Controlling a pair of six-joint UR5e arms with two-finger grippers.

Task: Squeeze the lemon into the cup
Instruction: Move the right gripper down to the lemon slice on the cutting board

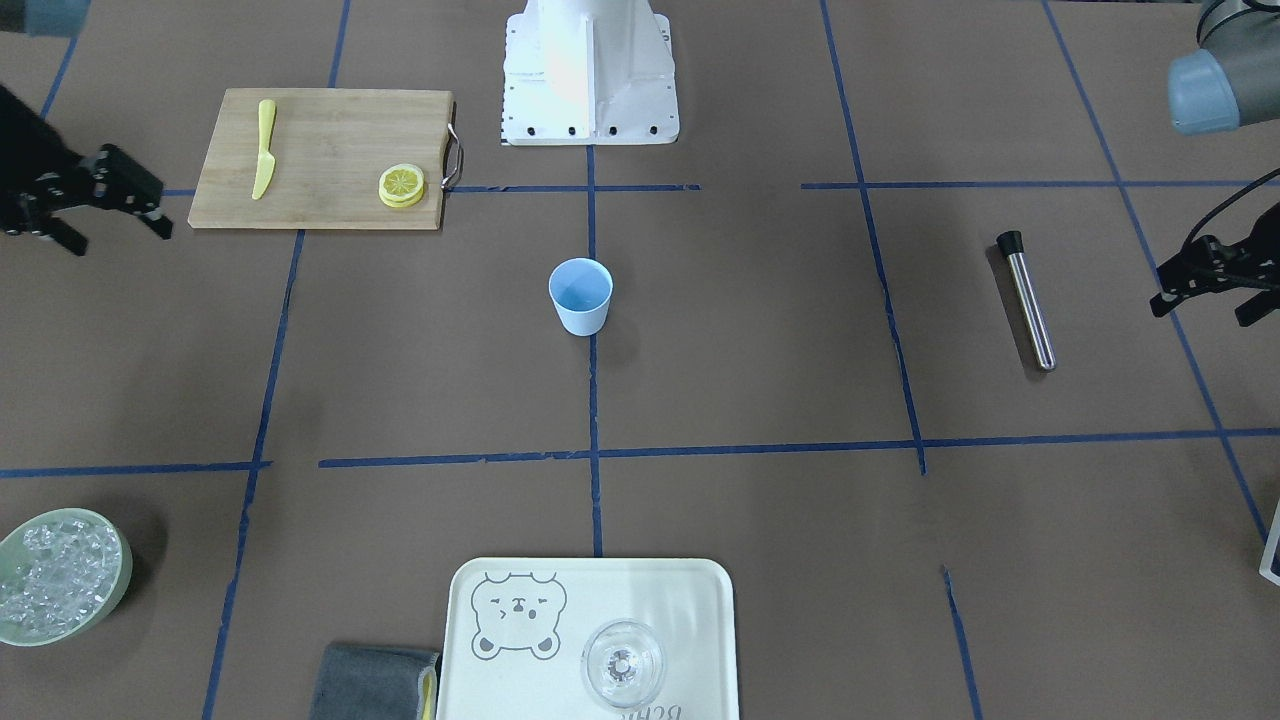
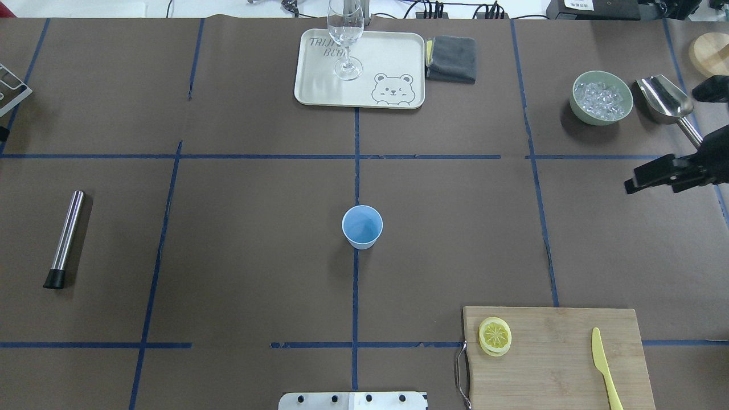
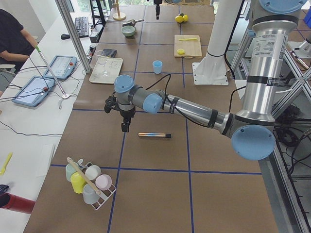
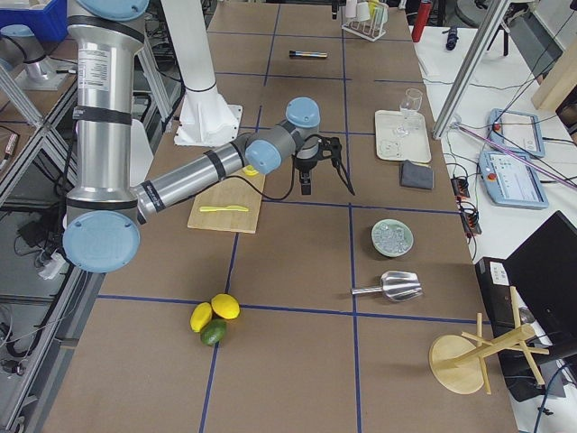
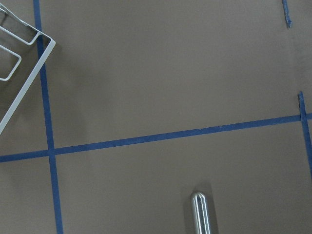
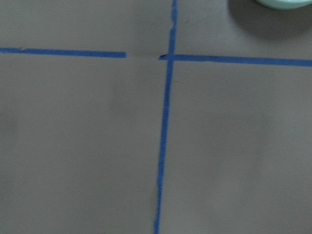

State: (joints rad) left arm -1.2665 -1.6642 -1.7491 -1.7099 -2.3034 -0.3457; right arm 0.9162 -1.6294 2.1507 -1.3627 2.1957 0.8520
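The lemon slice lies flat on a wooden cutting board, near its handle end; it also shows in the overhead view. The pale-blue cup stands upright and empty at the table's middle. My right gripper hovers open and empty beyond the board's knife end, well away from the slice. My left gripper hovers open and empty at the opposite table end, just past the steel muddler.
A yellow plastic knife lies on the board. A tray holds a clear glass, with a grey cloth beside it. A green bowl of ice and a metal scoop sit near my right gripper. A cup rack stands at the left end.
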